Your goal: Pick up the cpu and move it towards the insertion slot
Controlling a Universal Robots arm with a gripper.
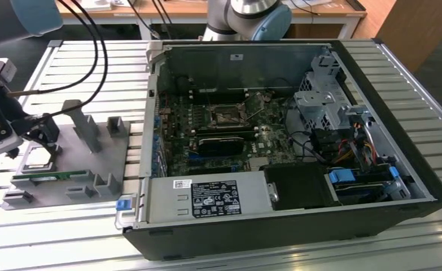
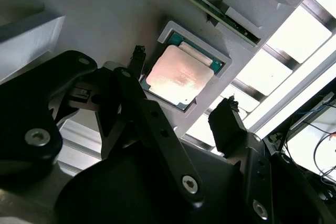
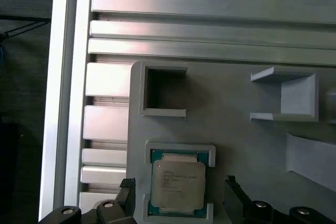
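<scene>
In a shallow square recess of the grey plastic fixture plate [image 3: 252,145], the flat square silver-topped, green-rimmed cpu [image 3: 177,190] lies flat. Black gripper [image 3: 178,182] hangs over it, jaws released, one on either side, not touching. Silver-framed square black insertion slot [image 1: 227,116] sits well apart, inside the open black computer case [image 1: 281,234] on the slatted aluminium table [image 1: 55,237].

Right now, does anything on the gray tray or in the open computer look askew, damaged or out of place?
Nothing stands out. The cpu lies flat and square in its pocket on the gray tray, the open gripper straddles it, and the insertion slot inside the computer case looks empty.
</scene>
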